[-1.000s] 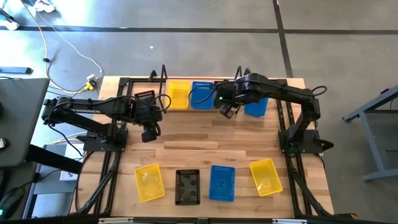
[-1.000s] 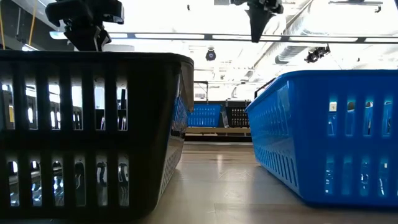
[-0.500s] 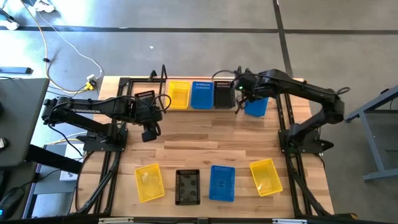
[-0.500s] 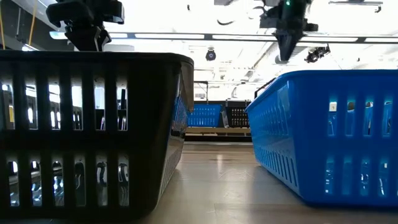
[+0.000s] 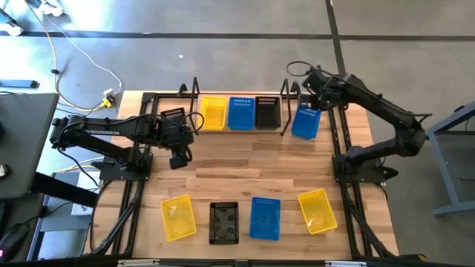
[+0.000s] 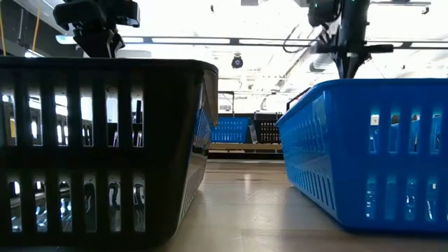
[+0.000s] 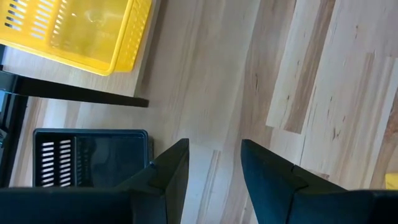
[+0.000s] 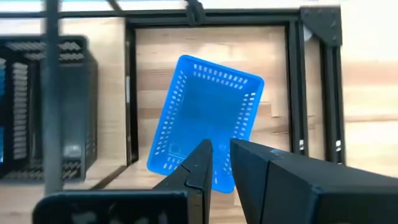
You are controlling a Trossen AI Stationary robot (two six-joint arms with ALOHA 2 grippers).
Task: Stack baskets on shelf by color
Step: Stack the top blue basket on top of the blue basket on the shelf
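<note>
My right hand (image 5: 314, 83) hangs over the far right corner of the worktop (image 5: 245, 174), empty, its fingers (image 8: 202, 163) parted by only a narrow slit. Directly below and just ahead of it lies a loose blue basket (image 8: 205, 121), sitting askew on the worktop just beside the shelf's (image 5: 236, 130) black wire end frame (image 5: 285, 107). On the other side of that frame from the hand, a black basket (image 5: 267, 112) sits on the shelf, then a blue one (image 5: 240, 113) and a yellow one (image 5: 213, 113) further along, the three side by side.

My left hand (image 5: 178, 157) waits above bare wood at the left side of the worktop, gripping nothing, its fingers (image 7: 171, 171) open with a clear gap between them. Near it, towards the far edge, a second black basket (image 7: 93, 155) rests on the worktop just outside the shelf's left end, and the yellow basket on the shelf shows just past that.

Well away from both hands, along the near edge, four more baskets lie in a row: yellow (image 5: 178, 217), black (image 5: 223, 222), blue (image 5: 265, 218) and a tilted yellow (image 5: 318, 211). From worktop height, the black and blue ones fill the foreground, with both arms overhead.
</note>
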